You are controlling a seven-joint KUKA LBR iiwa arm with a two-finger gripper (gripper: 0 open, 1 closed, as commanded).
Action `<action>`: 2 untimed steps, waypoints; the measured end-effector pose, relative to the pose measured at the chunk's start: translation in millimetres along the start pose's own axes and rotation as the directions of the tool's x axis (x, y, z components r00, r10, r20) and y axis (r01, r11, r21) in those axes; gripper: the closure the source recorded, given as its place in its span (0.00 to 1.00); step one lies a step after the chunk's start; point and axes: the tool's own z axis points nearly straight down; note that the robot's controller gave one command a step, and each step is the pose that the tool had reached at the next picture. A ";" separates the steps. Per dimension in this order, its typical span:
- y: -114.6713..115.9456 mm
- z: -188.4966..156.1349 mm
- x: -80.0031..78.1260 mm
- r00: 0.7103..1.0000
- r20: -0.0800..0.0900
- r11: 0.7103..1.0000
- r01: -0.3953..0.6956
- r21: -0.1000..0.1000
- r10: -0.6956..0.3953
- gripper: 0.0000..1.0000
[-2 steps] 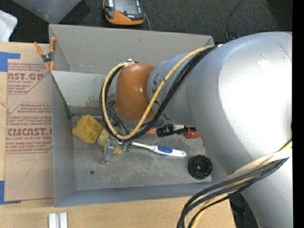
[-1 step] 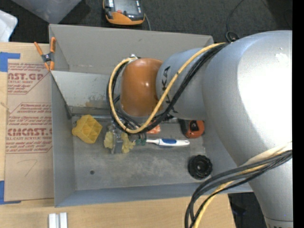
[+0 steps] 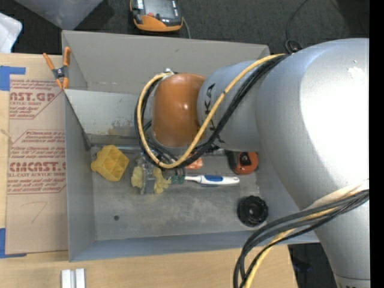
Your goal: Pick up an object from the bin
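Gripper (image 3: pixel 148 173) low in the grey metal bin (image 3: pixel 180 221), left of centre, over a pale yellow-green lumpy thing (image 3: pixel 158 185). Cannot tell whether it grips. Lift not yet done. Yellow ridged block (image 3: pixel 110 162) just left; white-and-blue toothbrush (image 3: pixel 211 180) right.

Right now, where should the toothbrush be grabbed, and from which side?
Probably the toothbrush at mid-handle, coming straight down and closing across its thin width. It lies flat on bare bin floor, and its left end is crowded by a yellow lump.
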 end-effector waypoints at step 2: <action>0.6 -67.0 2.1 1.000 -0.007 1.000 -0.001 0.001 0.001 1.00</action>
